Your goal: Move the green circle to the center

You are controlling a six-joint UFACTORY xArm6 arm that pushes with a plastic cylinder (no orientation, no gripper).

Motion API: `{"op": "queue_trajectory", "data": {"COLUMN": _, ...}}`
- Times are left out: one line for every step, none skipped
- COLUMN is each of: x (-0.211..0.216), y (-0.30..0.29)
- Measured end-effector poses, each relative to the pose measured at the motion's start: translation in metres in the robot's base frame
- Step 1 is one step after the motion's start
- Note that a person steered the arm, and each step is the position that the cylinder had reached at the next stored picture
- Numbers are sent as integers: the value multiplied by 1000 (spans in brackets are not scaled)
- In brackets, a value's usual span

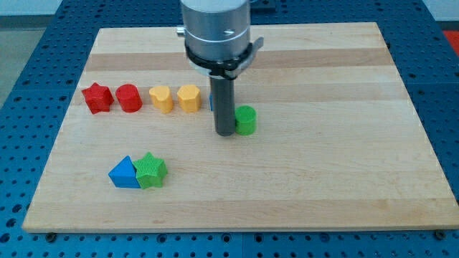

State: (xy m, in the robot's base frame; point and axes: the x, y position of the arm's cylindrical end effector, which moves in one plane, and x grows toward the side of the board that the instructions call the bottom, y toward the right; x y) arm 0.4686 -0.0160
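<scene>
Here my tip (225,132) rests on the wooden counter (344,179) just at the view's left of the green circle (246,120), touching or nearly touching it near the board's middle; there is no claw, only the rod. Toward the view's left stand a red star (97,98), a red cylinder (129,97) and two yellow blocks (162,99) (188,97), while a blue triangle (124,174) touches a green star (151,170) lower left, and a blue sliver (211,100) shows behind the rod

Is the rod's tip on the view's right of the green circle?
No, my tip sits against the view's left side of the green circle.
</scene>
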Motion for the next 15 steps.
{"op": "queue_trajectory", "data": {"x": 0, "y": 24}}
{"op": "queue_trajectory", "data": {"x": 3, "y": 31}}
{"op": "queue_trajectory", "data": {"x": 17, "y": 40}}
{"op": "queue_trajectory", "data": {"x": 18, "y": 49}}
{"op": "queue_trajectory", "data": {"x": 18, "y": 49}}
{"op": "queue_trajectory", "data": {"x": 15, "y": 49}}
{"op": "queue_trajectory", "data": {"x": 3, "y": 49}}
{"op": "queue_trajectory", "data": {"x": -9, "y": 49}}
{"op": "queue_trajectory", "data": {"x": -17, "y": 49}}
{"op": "queue_trajectory", "data": {"x": -21, "y": 49}}
{"op": "queue_trajectory", "data": {"x": -26, "y": 49}}
{"op": "queue_trajectory", "data": {"x": -28, "y": 49}}
{"op": "queue_trajectory", "data": {"x": -29, "y": 51}}
{"op": "queue_trajectory", "data": {"x": -29, "y": 54}}
{"op": "queue_trajectory", "data": {"x": -30, "y": 59}}
